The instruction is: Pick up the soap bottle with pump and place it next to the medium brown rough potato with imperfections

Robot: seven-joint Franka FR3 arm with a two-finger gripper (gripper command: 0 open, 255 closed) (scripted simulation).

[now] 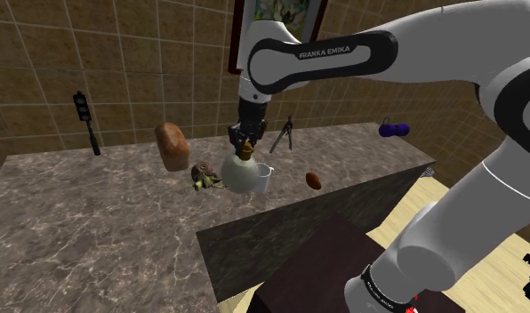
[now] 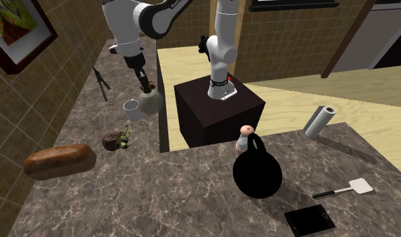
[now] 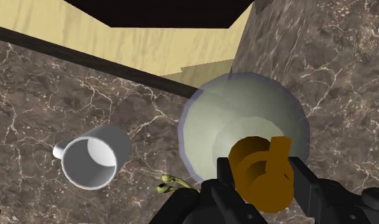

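The soap bottle (image 1: pixel 239 171) is round and pale greenish white, with a brown-gold pump (image 3: pixel 263 170) on top. My gripper (image 1: pixel 246 140) comes down from above and is shut on that pump, its black fingers (image 3: pixel 225 181) clasping it from both sides. In the second exterior view the bottle (image 2: pixel 150 103) sits under the gripper (image 2: pixel 148 86), near the counter's edge beside the stand. I cannot tell whether its base touches the counter. The small brown potato (image 1: pixel 314 180) lies on the counter, a short way toward the shoulder view's right of the bottle.
A white mug (image 1: pixel 262 178) stands right beside the bottle. A small green-brown figure (image 2: pixel 117 140) and a bread loaf (image 2: pixel 60 160) lie farther along the marble counter (image 1: pixel 94 222). Metal tongs (image 1: pixel 285 133) rest near the wall. The dark stand (image 2: pixel 219 111) borders the counter.
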